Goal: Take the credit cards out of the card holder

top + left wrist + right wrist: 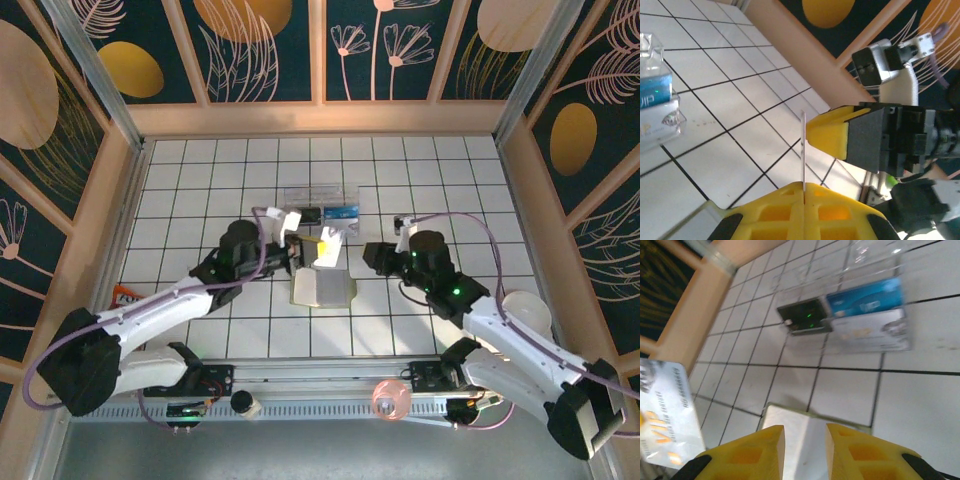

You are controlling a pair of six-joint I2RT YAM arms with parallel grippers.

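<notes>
The top external camera looks down from above the near edge onto the whole tiled table (200, 170). The left wrist camera sits close over the left fingers (790, 215), facing right toward the right arm (895, 90). The right wrist camera looks low over the right fingers (755, 450) toward the far-left corner. All three views share the clear box (320, 205).

The desk (200, 190) is a white tiled top with dark grid lines, closed in by pale wooden boards at the back and sides. Near its middle lies the card holder (322, 288), opened flat with its cream inside facing up. Farther back, apart from it, a clear box (320, 205) rests on the tiles, with dark and blue cards showing through it. A small orange thing (124, 294), too small to tell, lies at the left edge.
</notes>
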